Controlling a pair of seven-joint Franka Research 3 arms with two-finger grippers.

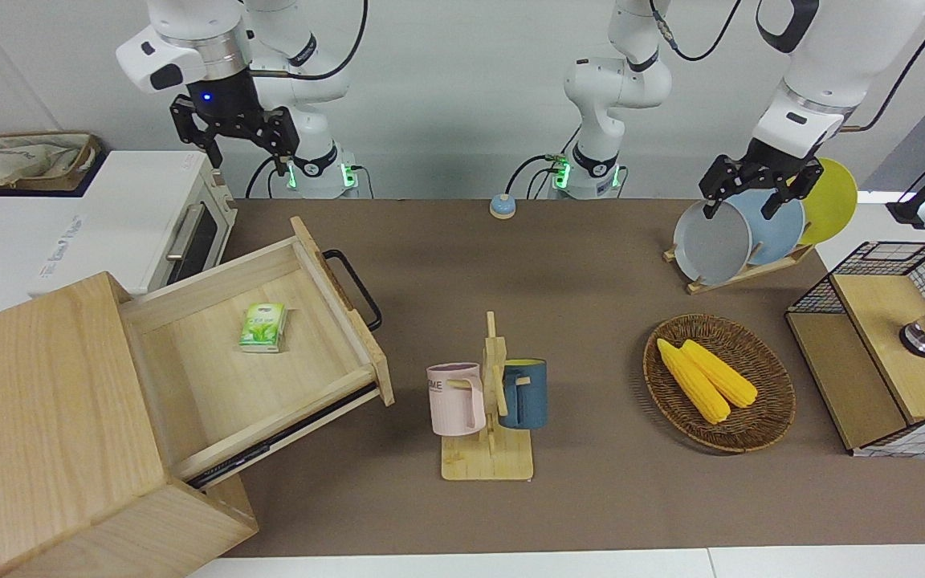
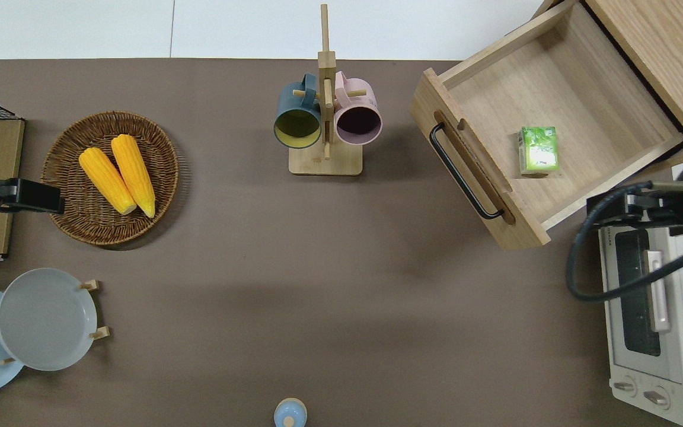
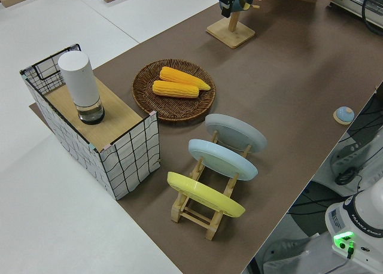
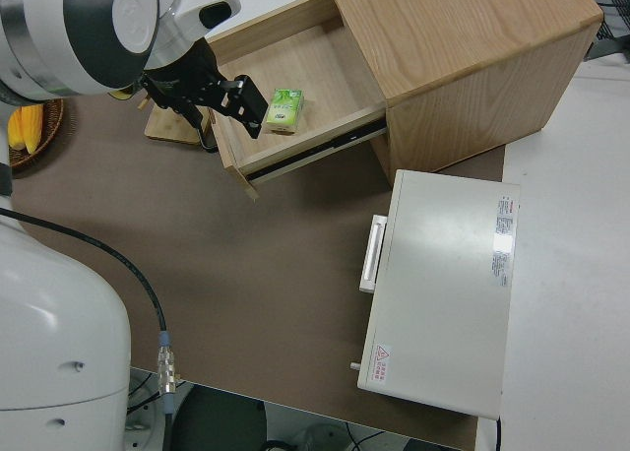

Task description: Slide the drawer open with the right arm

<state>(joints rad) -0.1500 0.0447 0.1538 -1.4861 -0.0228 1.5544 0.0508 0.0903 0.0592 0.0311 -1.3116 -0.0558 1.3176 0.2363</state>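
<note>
The drawer (image 1: 205, 385) (image 2: 590, 95) (image 4: 295, 62) stands pulled far out of the pale wooden cabinet (image 1: 45, 401) (image 2: 673, 53) (image 4: 463, 47), its black bar handle (image 1: 360, 291) (image 2: 463, 172) free. A small green box (image 1: 263, 327) (image 2: 537, 149) (image 4: 284, 110) lies inside. My right gripper (image 1: 247, 156) (image 2: 617, 207) (image 4: 209, 101), blue wrist light on, hangs open and empty in the air. It is over the drawer's corner nearest the robots, next to the toaster oven (image 1: 133, 217) (image 2: 656, 320). The left arm is parked, its gripper (image 1: 745, 201) open.
A mug tree with a pink mug (image 1: 456, 399) and a blue mug (image 1: 525, 393) stands mid-table. Toward the left arm's end are a wicker basket (image 1: 768, 425) with two corn cobs, a plate rack (image 1: 739, 233) and a wire-mesh cabinet (image 1: 880, 361). A small blue button (image 1: 503, 205) sits near the robots.
</note>
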